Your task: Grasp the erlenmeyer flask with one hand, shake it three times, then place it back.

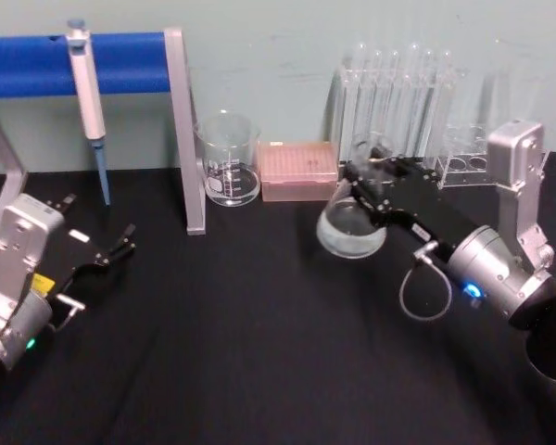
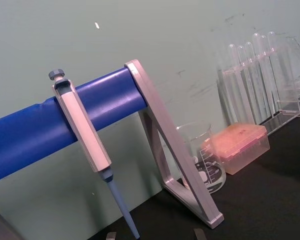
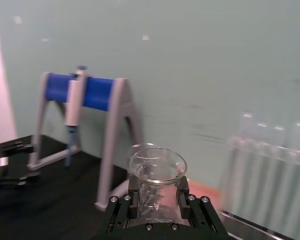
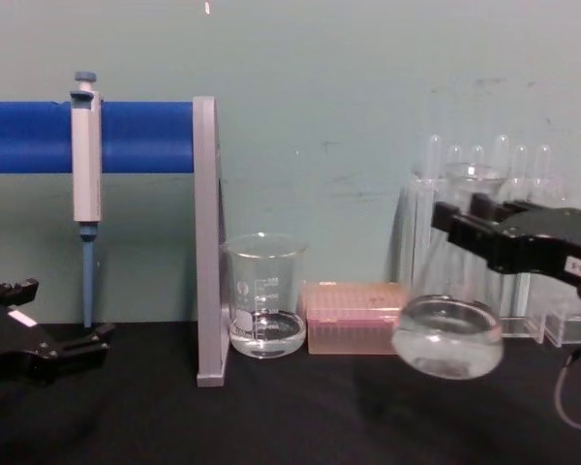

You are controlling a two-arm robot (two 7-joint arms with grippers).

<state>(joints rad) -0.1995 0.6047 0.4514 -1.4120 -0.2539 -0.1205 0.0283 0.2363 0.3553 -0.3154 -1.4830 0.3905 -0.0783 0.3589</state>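
- Head view: the right gripper (image 1: 366, 181) reaches in from the right, its fingers clamped on the neck of the erlenmeyer flask (image 1: 352, 227). The flask is right of centre, in front of the pink tip box (image 1: 298, 170) and the test tubes (image 1: 398, 97), and well right of the beaker (image 1: 230, 162). The left gripper (image 1: 116, 246) rests low at the near left over the black table (image 1: 259, 371), its fingers apart and holding nothing.
- Left wrist view: a pipette (image 2: 82, 132) hangs on the blue bar (image 2: 25, 135) of the stand, with the beaker and the tip box farther right.
- Right wrist view: the flask's open rim (image 3: 157, 165) faces up, and the neck is pinched between the two fingers (image 3: 133, 192).
- Chest view: the flask (image 4: 447, 339) hangs clear of the table. Its long axis is near upright, tipped a little, with the wide base down and the mouth up. A little clear liquid lies in the base.
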